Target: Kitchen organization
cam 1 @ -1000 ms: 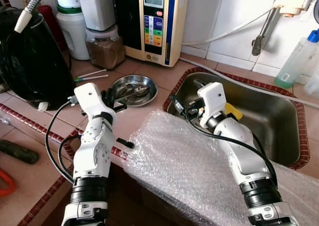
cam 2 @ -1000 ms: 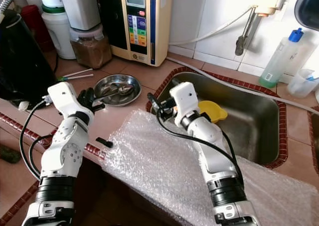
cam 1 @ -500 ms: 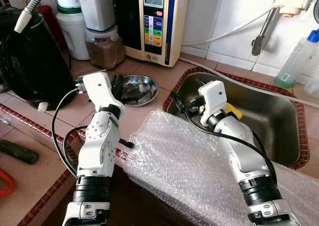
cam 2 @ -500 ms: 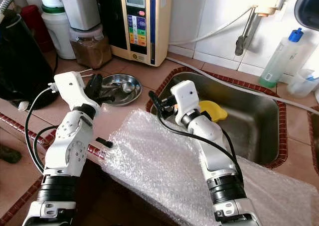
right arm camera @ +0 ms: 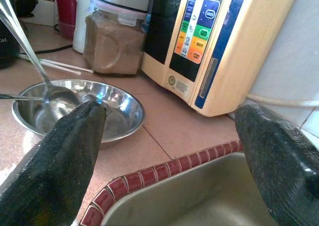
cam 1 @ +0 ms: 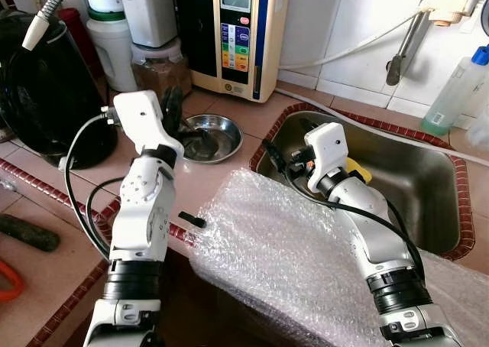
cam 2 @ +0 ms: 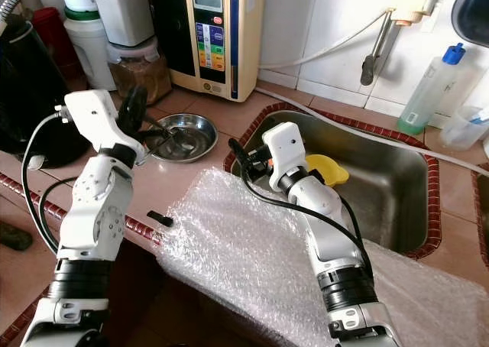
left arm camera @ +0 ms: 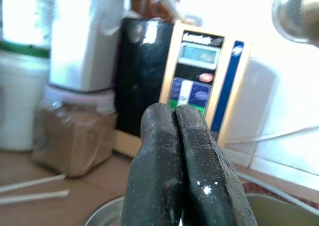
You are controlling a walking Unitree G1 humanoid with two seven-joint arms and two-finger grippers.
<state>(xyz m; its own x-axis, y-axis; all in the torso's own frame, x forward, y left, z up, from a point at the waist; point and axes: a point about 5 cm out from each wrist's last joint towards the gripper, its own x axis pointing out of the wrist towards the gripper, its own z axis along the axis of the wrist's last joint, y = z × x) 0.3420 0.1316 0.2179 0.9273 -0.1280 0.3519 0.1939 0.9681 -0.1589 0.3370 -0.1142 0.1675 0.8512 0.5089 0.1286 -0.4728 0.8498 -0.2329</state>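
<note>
- Left gripper (cam 1: 170, 106) pressed shut, raised above the steel bowl (cam 1: 229, 129) on the tiled counter. Right gripper (cam 1: 276, 157) spread wide, hovering at the near corner of the sink (cam 1: 405, 194) and gripping nothing.
- From the head views: bowl near the sink's corner, with the bubble wrap (cam 1: 290, 263) draped over the counter edge below the right arm. Risk of a forearm dragging the wrap and pulling it off the edge. Risk of the left wrist cable catching on the counter edge in a downward reach.
- Also from the head views: jar of brown powder (cam 1: 160, 72) and water appliance (cam 1: 237, 34) close behind the left gripper. Any forward sweep likely to knock the jar.
- From the left wrist view: fingers (left arm camera: 159, 131) closed tight against each other, nothing visible between them. Cannot tell whether anything is pinched lower down. Descending closed would mean pushing the bowl rather than gripping it.
- From the right wrist view: spoon (right arm camera: 55, 94) lying in the bowl, handle slanting upward, with a second utensil beside it. Lifting or nudging the bowl by one rim likely to tip it, sliding both utensils out towards the sink. Thin steel rim probably slippery between soft pads.
</note>
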